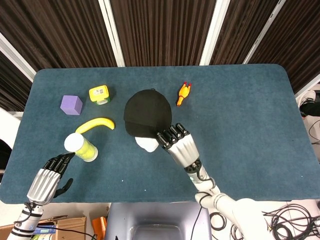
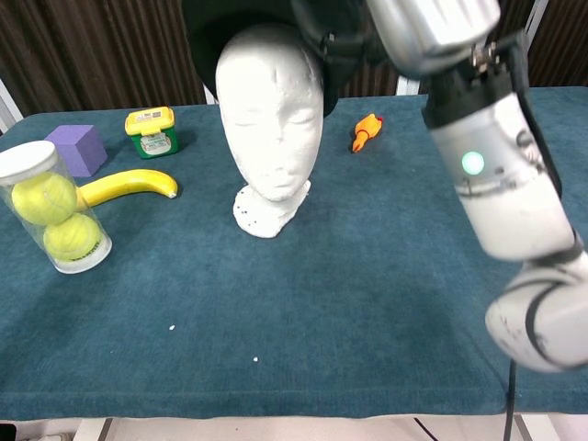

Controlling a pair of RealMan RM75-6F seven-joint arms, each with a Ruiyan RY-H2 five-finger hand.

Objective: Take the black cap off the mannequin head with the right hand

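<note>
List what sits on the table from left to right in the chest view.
Ball tube → purple block → banana → yellow-green box → mannequin head → rubber chicken.
</note>
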